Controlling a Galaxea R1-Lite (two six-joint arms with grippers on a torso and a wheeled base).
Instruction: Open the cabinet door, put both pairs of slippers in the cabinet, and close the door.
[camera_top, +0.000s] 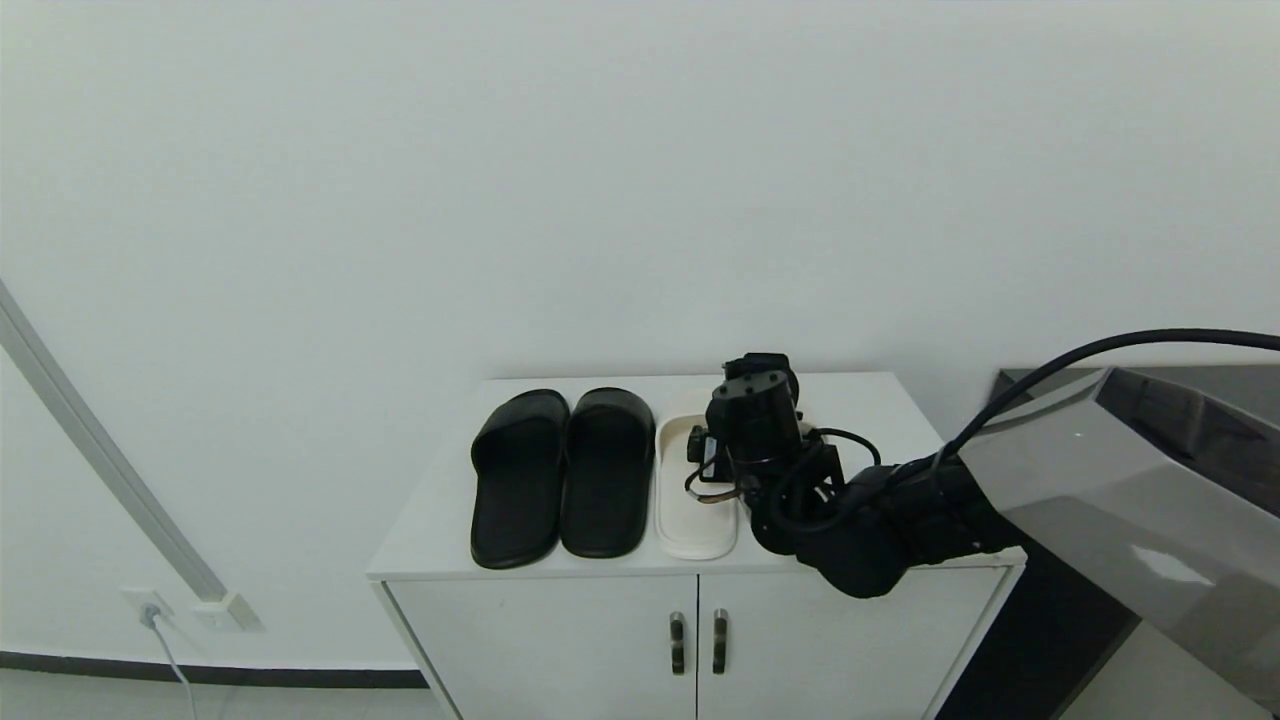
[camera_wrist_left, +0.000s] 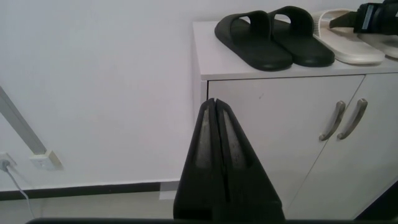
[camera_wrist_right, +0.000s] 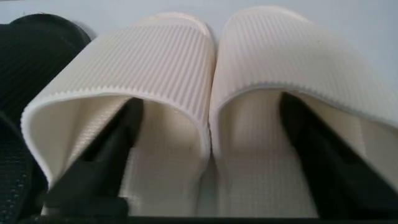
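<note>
Where it hangs low, off the cabinet's front left corner, left gripper (camera_wrist_left: 214, 103): fingers pressed flat together, nothing between them.
Cabinet doors (camera_top: 560, 650): two white doors, both shut, meeting at the middle.
Door handles (camera_top: 677, 641): two upright bars side by side, one on each side of the seam.
Black slippers (camera_top: 560, 470): on the left half of the cabinet top (camera_top: 870, 410), side by side and touching, heels at the front edge, toes toward the wall.
White slippers (camera_wrist_right: 205, 93): just beside the black pair on its right, lying the same way; in the head view the right arm hides most of the right-hand one.
Right gripper (camera_wrist_right: 210, 106): low over the white pair, fingers (camera_wrist_right: 99, 168) spread wide, one tucked under the strap of each slipper.
</note>
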